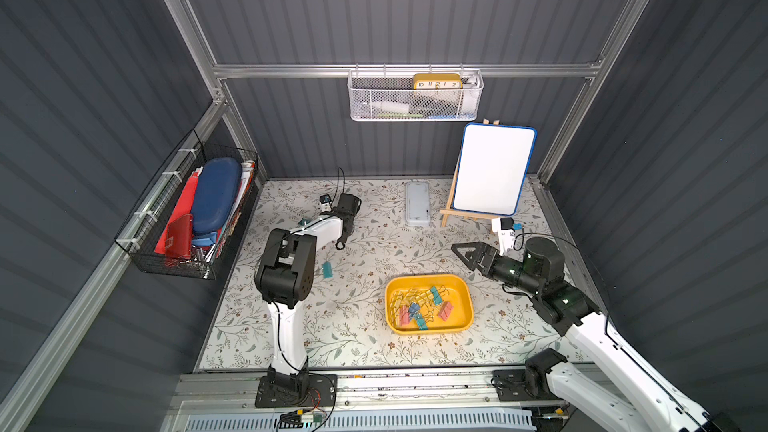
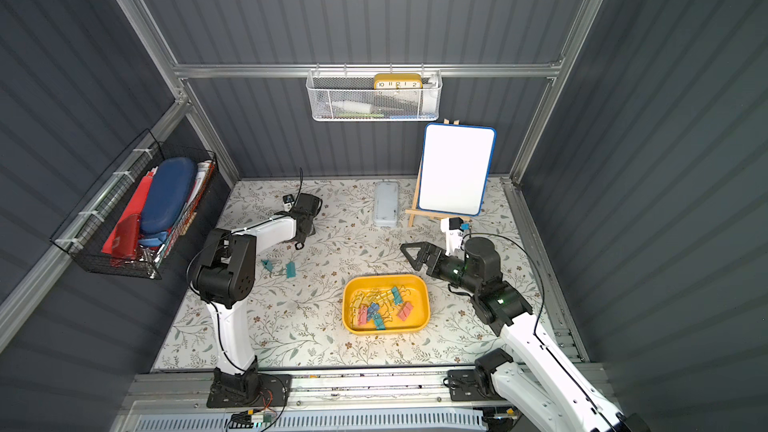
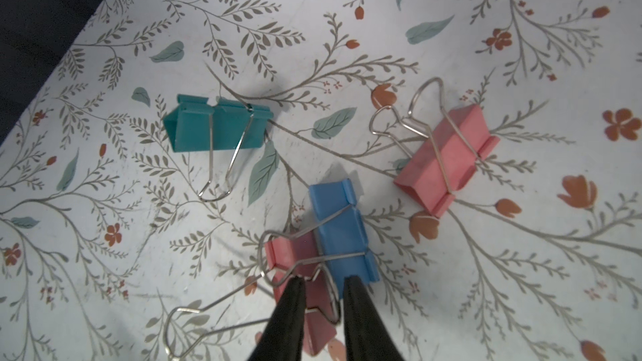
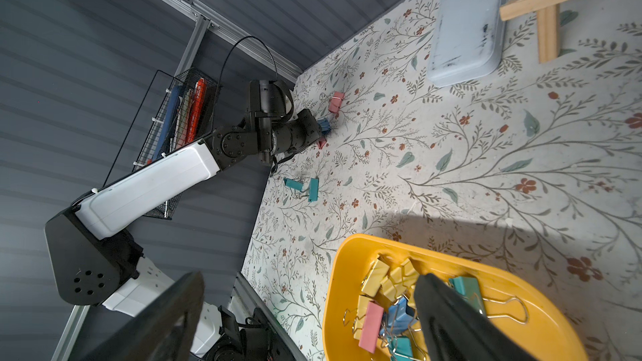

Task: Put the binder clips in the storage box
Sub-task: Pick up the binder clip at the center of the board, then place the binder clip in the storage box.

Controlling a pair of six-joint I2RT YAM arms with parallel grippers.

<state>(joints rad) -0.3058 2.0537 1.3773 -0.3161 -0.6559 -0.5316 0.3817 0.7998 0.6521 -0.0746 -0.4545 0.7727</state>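
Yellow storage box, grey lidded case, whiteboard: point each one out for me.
storage box (image 1: 460,299), in a top view, bare yellow floor.
grey case (image 1: 417,203), in a top view, lid's middle.
whiteboard (image 1: 493,168), in a top view, white face.

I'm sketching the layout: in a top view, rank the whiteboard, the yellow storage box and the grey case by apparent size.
1. whiteboard; it stands raised toward the camera, so its lead is unsure.
2. storage box.
3. grey case, clearly smallest.
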